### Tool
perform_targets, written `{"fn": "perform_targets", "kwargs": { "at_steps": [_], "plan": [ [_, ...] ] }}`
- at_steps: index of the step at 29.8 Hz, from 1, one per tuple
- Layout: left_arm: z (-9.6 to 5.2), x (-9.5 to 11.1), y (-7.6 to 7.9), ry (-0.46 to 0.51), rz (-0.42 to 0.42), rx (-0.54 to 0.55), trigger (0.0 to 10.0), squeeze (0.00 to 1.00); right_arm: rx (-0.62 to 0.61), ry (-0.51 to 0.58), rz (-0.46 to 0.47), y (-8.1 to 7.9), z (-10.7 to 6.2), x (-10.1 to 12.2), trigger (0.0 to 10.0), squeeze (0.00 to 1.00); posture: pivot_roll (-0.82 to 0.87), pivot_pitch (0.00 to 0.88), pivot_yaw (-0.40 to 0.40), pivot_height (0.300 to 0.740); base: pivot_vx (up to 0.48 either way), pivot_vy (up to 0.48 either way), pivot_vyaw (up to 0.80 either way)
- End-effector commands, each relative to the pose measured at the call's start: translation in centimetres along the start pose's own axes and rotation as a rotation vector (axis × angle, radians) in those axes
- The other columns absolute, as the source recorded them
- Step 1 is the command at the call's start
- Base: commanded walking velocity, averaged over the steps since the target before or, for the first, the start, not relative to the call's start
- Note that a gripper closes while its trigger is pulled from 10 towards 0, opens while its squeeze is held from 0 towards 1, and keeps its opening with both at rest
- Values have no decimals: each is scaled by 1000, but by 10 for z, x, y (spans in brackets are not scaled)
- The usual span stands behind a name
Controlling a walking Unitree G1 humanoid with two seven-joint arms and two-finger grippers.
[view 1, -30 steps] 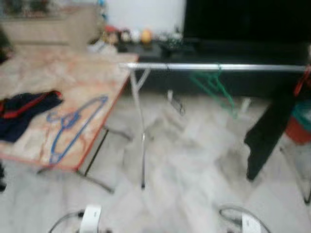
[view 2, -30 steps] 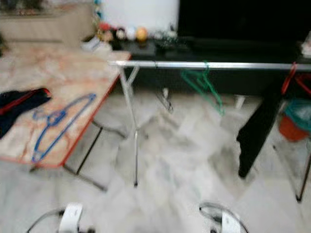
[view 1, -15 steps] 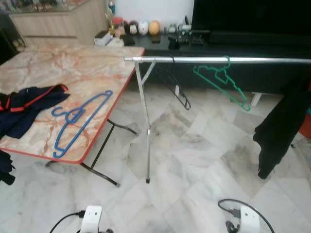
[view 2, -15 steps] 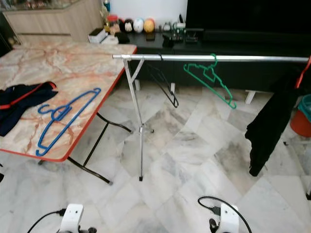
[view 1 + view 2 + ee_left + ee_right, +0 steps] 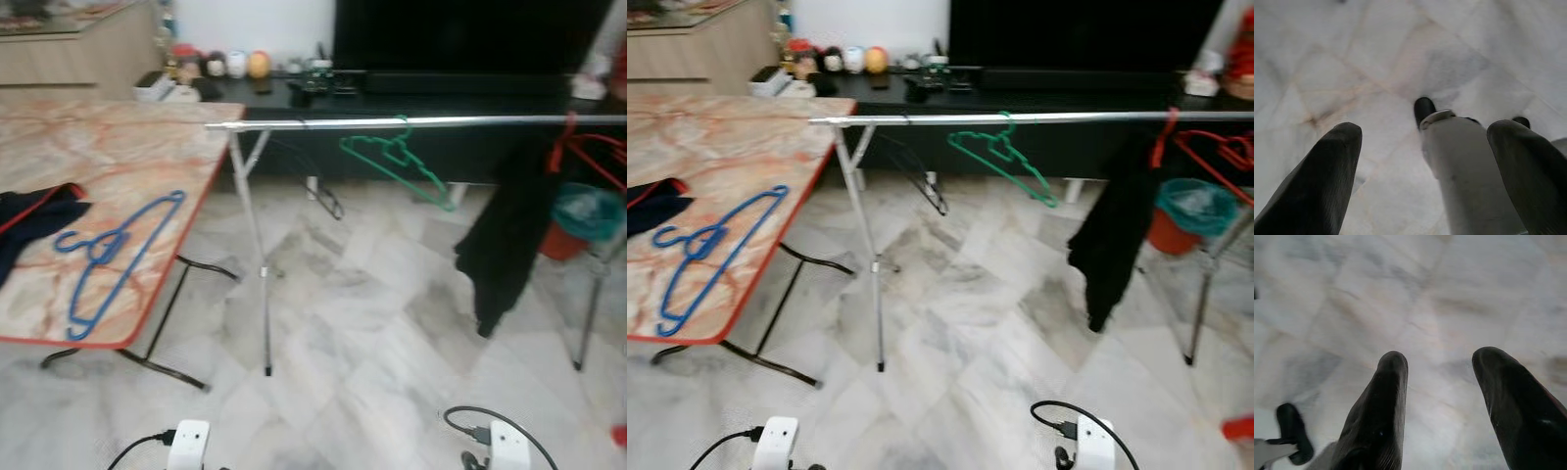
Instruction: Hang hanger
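Evidently the fetch has not begun: the blue plastic hanger (image 5: pixel 113 257) lies near the marble tabletop's (image 5: pixel 147 147) red front edge, while the left gripper (image 5: pixel 1425 161) and right gripper (image 5: pixel 1442 396) hang spread and empty; next, approach it, then carry it to the silver clothes rail (image 5: pixel 392 122).

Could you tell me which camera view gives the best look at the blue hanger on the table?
The left eye view: the blue hanger lies whole on the table. The right eye view shows it nearer the picture's edge. Both wrist views face the floor.

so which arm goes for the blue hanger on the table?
Left, probably. The blue hanger lies on the table on the robot's left, while the rail is ahead. Both grippers, left and right, hang over the floor with fingers open.
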State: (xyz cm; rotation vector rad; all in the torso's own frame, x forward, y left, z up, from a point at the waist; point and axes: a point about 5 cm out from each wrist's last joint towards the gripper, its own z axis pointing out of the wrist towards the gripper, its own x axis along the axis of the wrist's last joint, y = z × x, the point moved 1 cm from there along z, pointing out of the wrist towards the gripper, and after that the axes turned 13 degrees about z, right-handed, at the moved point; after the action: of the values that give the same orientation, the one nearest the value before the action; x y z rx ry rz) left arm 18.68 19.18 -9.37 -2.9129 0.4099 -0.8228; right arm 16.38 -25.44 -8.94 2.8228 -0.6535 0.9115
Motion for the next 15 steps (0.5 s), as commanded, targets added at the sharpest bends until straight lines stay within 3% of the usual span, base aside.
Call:
{"fn": "perform_targets", "kwargs": {
  "at_steps": [1, 15],
  "plan": [
    [-1, -4, 0, -6, -8, 3, 10000, 0, -9, -6, 7, 2, 0, -1, 10000, 0, 37, 0, -29, 740, 0, 0, -738],
    [-1, -7, -5, -16, 32, 4, 10000, 0, -7, -6, 18, -4, 0, -5, 10000, 0, 40, 0, 0, 740, 0, 0, -728]
  ]
}}
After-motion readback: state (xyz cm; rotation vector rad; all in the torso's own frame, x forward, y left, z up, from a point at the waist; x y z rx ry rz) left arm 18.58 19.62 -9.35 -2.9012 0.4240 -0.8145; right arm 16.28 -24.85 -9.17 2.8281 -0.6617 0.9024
